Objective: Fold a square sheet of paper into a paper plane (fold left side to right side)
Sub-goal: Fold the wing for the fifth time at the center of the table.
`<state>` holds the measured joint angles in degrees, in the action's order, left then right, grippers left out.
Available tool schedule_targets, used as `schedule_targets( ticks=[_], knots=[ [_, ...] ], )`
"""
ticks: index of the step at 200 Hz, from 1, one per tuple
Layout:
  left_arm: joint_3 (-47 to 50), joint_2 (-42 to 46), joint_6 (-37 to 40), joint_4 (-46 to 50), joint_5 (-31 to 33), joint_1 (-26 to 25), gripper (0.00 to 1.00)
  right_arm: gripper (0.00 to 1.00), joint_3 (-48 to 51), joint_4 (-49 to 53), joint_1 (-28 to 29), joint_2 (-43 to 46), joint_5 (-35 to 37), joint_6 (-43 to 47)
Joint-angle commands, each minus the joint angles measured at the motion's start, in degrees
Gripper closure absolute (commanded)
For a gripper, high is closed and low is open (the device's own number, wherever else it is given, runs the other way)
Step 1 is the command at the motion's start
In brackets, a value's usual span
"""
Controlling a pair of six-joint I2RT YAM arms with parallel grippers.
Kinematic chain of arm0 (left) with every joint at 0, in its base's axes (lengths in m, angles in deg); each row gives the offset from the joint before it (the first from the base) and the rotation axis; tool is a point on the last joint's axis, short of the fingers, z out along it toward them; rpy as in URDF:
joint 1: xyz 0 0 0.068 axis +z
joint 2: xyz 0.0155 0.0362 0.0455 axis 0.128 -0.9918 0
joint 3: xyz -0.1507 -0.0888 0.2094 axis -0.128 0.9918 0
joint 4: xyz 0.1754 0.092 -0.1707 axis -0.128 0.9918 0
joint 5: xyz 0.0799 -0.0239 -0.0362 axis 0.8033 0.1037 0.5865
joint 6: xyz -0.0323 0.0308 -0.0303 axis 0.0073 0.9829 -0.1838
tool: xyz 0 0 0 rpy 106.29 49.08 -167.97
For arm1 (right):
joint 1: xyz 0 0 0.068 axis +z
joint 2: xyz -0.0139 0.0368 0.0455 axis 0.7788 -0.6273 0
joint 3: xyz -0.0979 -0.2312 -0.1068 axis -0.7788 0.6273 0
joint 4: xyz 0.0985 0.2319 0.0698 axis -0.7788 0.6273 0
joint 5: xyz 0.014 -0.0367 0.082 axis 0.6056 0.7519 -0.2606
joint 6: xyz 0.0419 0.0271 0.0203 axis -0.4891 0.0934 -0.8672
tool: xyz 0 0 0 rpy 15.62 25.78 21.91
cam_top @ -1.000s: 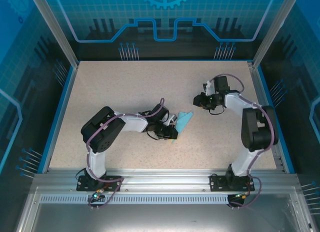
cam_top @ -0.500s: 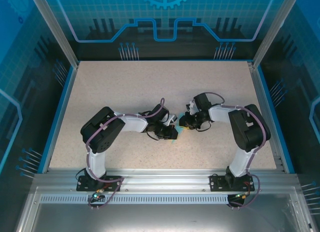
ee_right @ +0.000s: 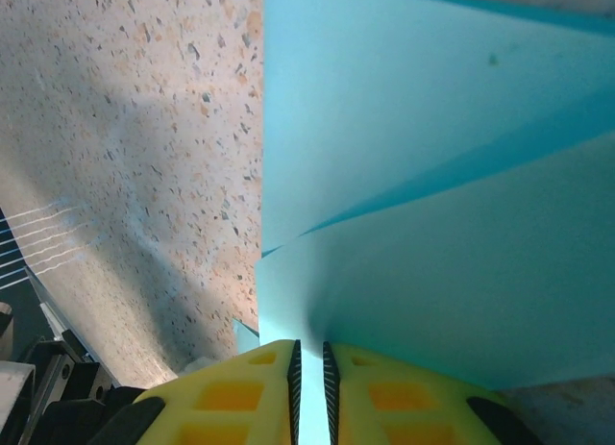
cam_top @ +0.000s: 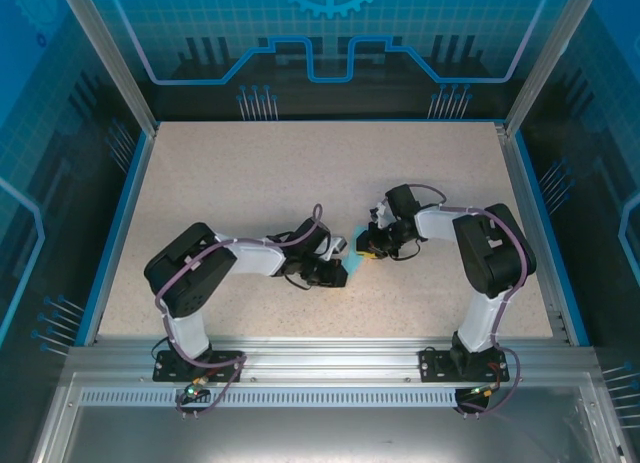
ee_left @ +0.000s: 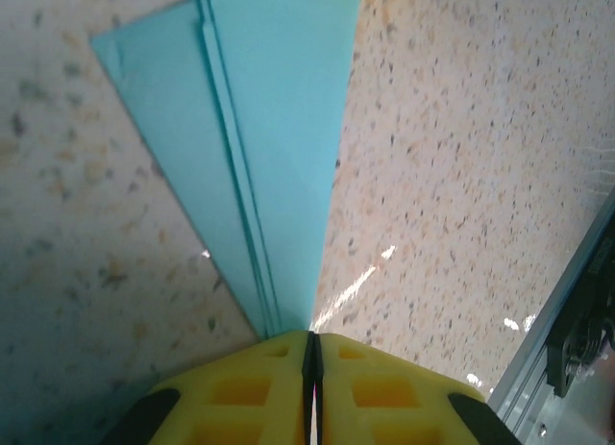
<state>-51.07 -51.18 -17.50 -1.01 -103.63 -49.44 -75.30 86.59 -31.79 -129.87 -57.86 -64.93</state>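
- The left pincer (ee_left: 311, 344) is clamped shut right on the pointed tip of the folded blue paper (ee_left: 279, 128) — yellow jaws pressed together with just a hairline seam between them.
- From that wrist view the paper runs away from the tip as a long narrow wedge. A few stacked layers show along its left side, and a lower flap sticks out further left.
- The right pincer (ee_right: 309, 357) is gripping the same paper at another edge. A thin strip of blue sits between its yellow jaws, which are nearly together.
- In the right wrist view, overlapping blue layers spread up and to the right, with a diagonal fold line across them.
- From above, the two pincers face each other near the middle of the speckled worktop (cam_top: 250, 183) — close together, paper between them.
- Can't tell if the paper lies flat on the worktop or is lifted a bit.
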Motion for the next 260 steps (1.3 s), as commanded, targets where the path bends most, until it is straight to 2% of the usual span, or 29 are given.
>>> schedule_targets(
  ticks=[1,45,90,116,165,218,260],
  knots=[
    [5.27,-0.52,-0.17,11.81,-0.02,-1.74,0.87,0.82,-0.12,1.60,-1.07,-2.99,5.89,0.02],
    [5.61,4.70,-0.70,11.82,-0.42,-1.69,0.87,0.82,-0.02,0.87,-0.94,-2.57,4.81,0.19],
    [-1.94,9.35,-0.18,14.19,-0.85,-1.52,0.87,0.82,-0.08,1.03,-0.90,-1.92,4.79,0.09],
    [-6.09,7.15,0.78,14.28,-0.05,-1.41,0.87,0.82,-0.12,1.19,-0.83,-1.57,4.56,0.11],
    [-12.30,-2.42,0.95,12.81,0.71,-0.96,0.85,0.82,-0.21,0.82,-0.63,-1.62,3.72,-0.07],
    [-10.91,-7.33,0.57,13.02,3.10,-0.90,0.86,0.83,0.31,0.63,-0.81,3.44,2.87,0.52],
    [-8.80,-7.44,0.44,12.30,3.19,-0.89,0.90,0.95,1.37,3.75,-0.64,7.86,0.71,2.00]
  ],
)
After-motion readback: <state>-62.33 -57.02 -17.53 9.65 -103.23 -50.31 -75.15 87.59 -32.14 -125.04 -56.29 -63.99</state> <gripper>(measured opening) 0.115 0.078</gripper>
